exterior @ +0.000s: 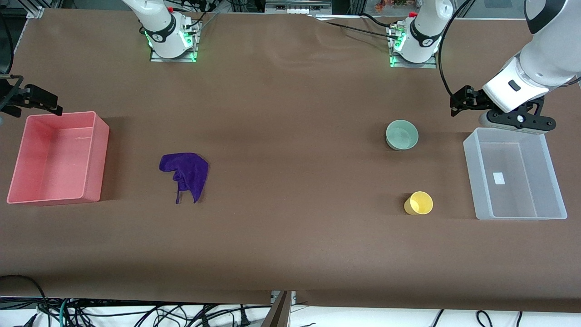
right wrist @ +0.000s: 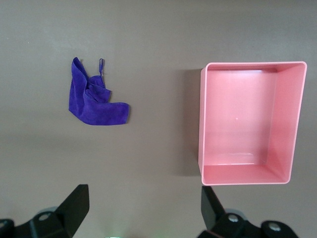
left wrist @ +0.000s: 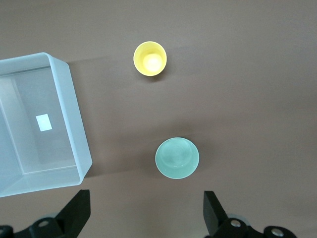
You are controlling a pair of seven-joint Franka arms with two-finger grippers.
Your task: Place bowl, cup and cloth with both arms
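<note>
The pale green bowl (exterior: 401, 135) stands upright toward the left arm's end of the table; it also shows in the left wrist view (left wrist: 177, 157). The yellow cup (exterior: 418, 203) stands nearer to the front camera than the bowl, and shows in the left wrist view too (left wrist: 150, 58). The purple cloth (exterior: 185, 175) lies crumpled toward the right arm's end; it also shows in the right wrist view (right wrist: 94, 96). My left gripper (exterior: 515, 121) hangs high over the bare table, open and empty (left wrist: 146, 213). My right gripper (exterior: 27, 97) hangs over the table beside the pink bin, open and empty (right wrist: 143, 208).
An empty clear plastic bin (exterior: 470, 181) stands at the left arm's end, beside the bowl and cup (left wrist: 74, 124). An empty pink bin (exterior: 102, 154) stands at the right arm's end, beside the cloth (right wrist: 202, 124). Brown cloth covers the table.
</note>
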